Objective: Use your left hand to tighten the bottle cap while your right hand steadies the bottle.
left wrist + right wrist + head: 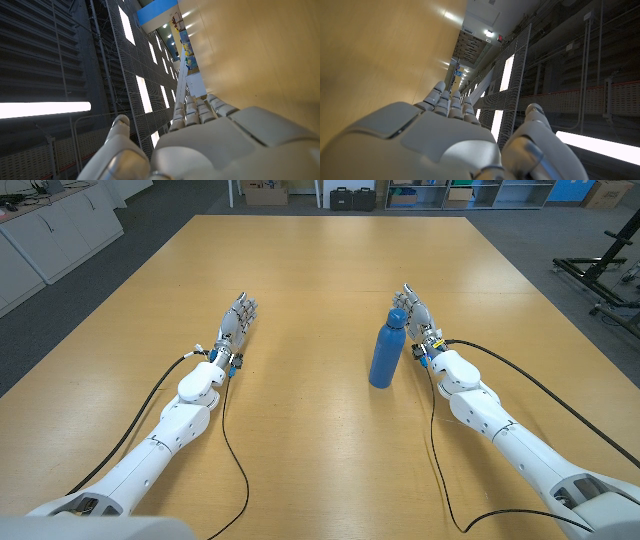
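A blue bottle with a blue cap stands upright on the wooden table, right of the middle. My right hand stands just to the bottle's right, fingers stretched forward and close together, holding nothing; whether it touches the bottle I cannot tell. My left hand lies well to the left of the bottle, fingers straight, holding nothing. The left wrist view shows the left hand with its fingers extended over the tabletop. In the right wrist view the right hand shows the same, fingers reaching out together.
Black cables run along both arms across the near part of the table. Cabinets stand at the far left, boxes and shelves behind the table, and a black stand at the far right.
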Available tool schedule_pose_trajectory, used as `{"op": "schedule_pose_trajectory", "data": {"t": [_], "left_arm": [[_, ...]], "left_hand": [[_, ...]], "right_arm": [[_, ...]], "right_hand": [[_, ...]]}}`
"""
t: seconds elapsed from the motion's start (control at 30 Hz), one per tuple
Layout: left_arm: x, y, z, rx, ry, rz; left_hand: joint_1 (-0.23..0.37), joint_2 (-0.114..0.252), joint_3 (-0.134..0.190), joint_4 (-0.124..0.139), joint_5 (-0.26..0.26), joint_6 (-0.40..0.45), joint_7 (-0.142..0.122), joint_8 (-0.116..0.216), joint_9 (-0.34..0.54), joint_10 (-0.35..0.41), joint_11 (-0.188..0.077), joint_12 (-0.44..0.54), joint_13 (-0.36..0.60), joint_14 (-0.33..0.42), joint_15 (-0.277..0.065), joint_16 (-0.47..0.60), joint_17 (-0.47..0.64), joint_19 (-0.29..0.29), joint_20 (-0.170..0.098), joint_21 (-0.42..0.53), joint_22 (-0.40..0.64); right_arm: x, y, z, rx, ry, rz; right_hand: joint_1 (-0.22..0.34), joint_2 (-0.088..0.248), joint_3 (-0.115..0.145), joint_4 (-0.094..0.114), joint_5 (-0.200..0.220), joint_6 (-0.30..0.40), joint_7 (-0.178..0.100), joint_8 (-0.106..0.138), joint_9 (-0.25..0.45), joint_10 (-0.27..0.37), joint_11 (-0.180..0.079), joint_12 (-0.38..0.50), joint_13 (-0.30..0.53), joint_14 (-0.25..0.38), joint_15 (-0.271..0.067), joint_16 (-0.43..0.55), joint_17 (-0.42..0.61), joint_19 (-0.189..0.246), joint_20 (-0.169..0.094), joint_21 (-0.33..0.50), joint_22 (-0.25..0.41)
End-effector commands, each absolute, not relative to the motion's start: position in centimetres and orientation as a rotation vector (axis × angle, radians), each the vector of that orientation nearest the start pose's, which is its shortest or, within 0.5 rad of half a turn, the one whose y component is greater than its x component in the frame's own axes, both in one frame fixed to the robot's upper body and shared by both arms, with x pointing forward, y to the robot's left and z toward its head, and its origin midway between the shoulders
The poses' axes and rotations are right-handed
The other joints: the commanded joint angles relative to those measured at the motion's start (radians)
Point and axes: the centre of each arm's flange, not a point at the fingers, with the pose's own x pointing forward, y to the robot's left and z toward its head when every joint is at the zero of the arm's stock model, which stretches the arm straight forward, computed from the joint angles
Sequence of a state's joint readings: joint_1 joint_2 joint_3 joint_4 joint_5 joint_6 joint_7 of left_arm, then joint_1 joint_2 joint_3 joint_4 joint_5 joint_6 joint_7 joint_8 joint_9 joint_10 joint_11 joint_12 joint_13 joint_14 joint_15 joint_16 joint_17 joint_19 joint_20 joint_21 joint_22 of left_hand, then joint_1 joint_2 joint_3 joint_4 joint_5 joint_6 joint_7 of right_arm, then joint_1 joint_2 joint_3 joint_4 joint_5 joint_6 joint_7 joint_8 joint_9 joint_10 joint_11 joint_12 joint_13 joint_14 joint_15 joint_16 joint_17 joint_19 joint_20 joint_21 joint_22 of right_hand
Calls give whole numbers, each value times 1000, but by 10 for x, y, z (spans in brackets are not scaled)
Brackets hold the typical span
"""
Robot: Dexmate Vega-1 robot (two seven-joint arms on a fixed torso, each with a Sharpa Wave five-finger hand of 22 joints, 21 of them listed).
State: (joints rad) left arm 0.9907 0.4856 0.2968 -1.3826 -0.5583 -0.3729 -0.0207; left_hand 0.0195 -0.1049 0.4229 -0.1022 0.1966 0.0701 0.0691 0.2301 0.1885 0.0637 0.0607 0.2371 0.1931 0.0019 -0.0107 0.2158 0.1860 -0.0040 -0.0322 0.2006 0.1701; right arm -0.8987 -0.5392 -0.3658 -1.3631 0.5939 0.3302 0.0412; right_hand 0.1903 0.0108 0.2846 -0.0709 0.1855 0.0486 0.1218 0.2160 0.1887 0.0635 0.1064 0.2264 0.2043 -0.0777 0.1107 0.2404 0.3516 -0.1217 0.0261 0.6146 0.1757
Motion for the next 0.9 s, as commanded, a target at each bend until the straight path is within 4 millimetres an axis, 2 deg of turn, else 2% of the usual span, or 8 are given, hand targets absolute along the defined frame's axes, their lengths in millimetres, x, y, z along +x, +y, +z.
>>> {"op": "schedule_pose_trajectory", "data": {"t": [0.03,0.1,0.23,0.43,0.67,0.77,0.87,0.9], "left_arm": [[619,274,-69,-3,-662,-180],[621,273,-73,-14,-658,-175],[620,273,-76,-10,-653,-169],[609,274,-71,22,-662,-176],[601,279,-73,16,-687,-189],[600,281,-77,0,-693,-189],[600,284,-81,-6,-694,-181],[600,285,-82,-5,-693,-181]], "left_hand": [[3,8,6,-1,3,18,-1,12,4,16,-2,6,5,12,-4,8,2,6,-61,2,5],[4,10,6,-1,2,25,-2,13,4,22,-6,7,5,18,-5,9,2,9,-60,2,5],[6,13,7,-2,2,39,-4,17,4,33,-8,10,5,32,-9,12,2,16,-59,3,5],[8,15,7,-3,2,43,-4,17,4,39,-8,11,5,35,-9,12,1,22,-60,4,5],[11,20,9,-4,1,49,-9,18,4,43,-9,11,5,38,-5,11,1,23,-56,4,5],[12,22,10,-4,1,56,-10,20,4,46,-9,11,5,40,-5,10,1,23,-55,3,5],[13,25,11,-5,0,66,-14,22,5,50,-12,11,5,46,-9,11,1,27,-50,3,5],[13,26,11,-5,0,67,-15,22,5,50,-12,11,5,47,-9,11,1,27,-50,3,5]], "right_arm": [[626,-300,-42,-42,-673,283],[622,-303,-42,-46,-685,285],[614,-307,-41,-70,-714,280],[605,-306,-46,-86,-706,275],[591,-308,-56,-135,-688,264],[584,-309,-59,-141,-685,254],[580,-309,-62,-140,-691,254],[578,-309,-63,-140,-695,252]], "right_hand": [[11,6,-2,-5,-1,16,-6,4,2,13,-6,9,-2,-2,-4,-1,-3,-41,23,-20,6],[10,9,-4,-5,-2,20,-8,2,2,9,-11,6,-4,-3,-5,-3,-6,-76,39,-38,6],[11,18,-6,-7,-4,17,-15,-5,2,-12,-13,-4,-6,-59,7,-26,-11,-134,50,-71,8],[19,21,-6,-14,-5,-3,-23,-14,3,-43,-13,-16,-6,-85,8,-35,-15,-175,84,-95,9],[47,7,-6,-38,-2,-58,-25,-27,4,-87,-8,-27,-6,-118,14,-44,-20,-187,102,-109,11],[57,2,-6,-45,-1,-69,-25,-27,5,-99,-7,-29,-6,-121,14,-43,-22,-163,105,-103,11],[73,-9,-7,-58,4,-75,-12,-22,7,-107,-4,-27,-5,-121,16,-40,-24,-133,80,-98,10],[83,-16,-7,-65,7,-90,-8,-23,8,-114,0,-26,-5,-121,17,-38,-26,-118,59,-97,10]]}}
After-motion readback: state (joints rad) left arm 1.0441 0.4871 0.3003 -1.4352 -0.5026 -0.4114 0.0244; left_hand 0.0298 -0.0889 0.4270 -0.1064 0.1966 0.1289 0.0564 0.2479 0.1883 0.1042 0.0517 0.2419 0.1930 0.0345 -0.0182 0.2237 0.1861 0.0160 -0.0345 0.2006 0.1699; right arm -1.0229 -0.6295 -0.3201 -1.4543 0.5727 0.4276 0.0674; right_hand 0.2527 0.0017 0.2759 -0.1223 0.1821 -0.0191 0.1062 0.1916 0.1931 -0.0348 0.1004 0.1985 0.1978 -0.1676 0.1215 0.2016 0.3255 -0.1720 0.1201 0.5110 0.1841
